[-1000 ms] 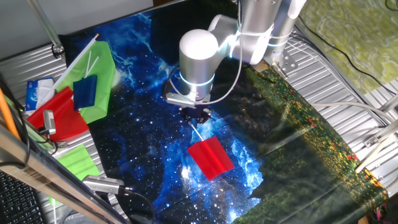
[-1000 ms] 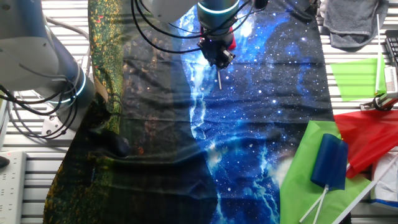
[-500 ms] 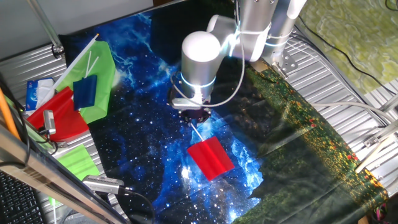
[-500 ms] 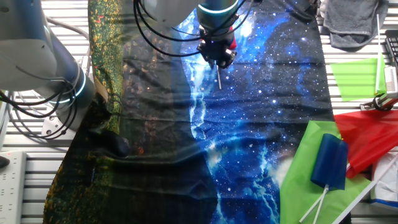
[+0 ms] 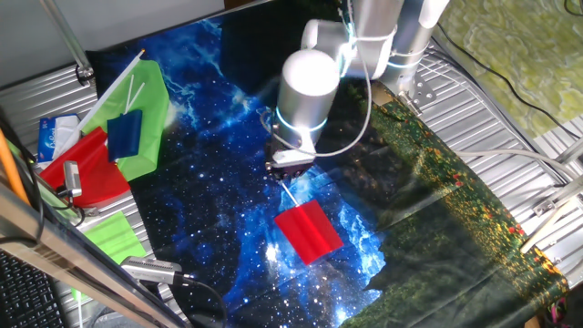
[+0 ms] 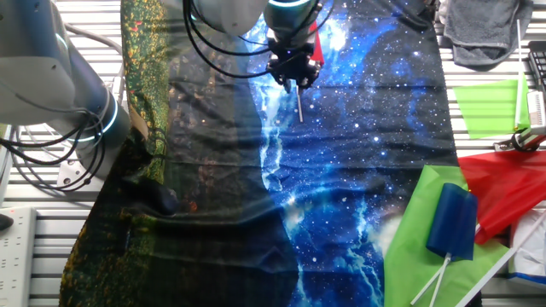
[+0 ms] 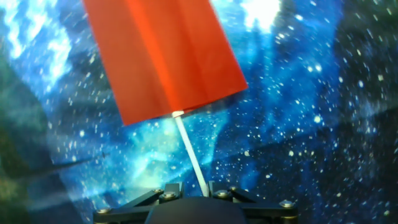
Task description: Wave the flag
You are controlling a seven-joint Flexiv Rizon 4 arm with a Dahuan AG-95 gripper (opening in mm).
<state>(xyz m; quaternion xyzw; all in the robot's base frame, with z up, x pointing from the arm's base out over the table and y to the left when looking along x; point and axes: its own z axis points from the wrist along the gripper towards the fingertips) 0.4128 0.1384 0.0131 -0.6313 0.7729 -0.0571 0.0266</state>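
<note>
The flag (image 5: 310,230) is a small bright red cloth on a thin white stick. It lies on the blue starry cloth (image 5: 209,182). My gripper (image 5: 290,171) is slightly open around the stick, above and left of the red cloth. In the hand view the red cloth (image 7: 163,56) fills the top and the white stick (image 7: 189,149) runs down between my gripper's (image 7: 194,190) slightly open jaws. In the other fixed view my gripper (image 6: 294,78) is loosely around the stick with its free end (image 6: 299,107) poking out below; a sliver of red cloth (image 6: 316,47) shows behind the wrist.
A lime-green flag (image 5: 146,105), a rolled blue flag (image 5: 124,134) and a larger red flag (image 5: 86,169) lie at the left edge. Another green flag (image 5: 117,239) lies near the front left. A grey cloth (image 6: 482,30) lies at the far corner. Metal slats border the table.
The arm's wrist has swung to the right and tilted over the last second. The red cloth has stayed in about the same place, with the stick not held.
</note>
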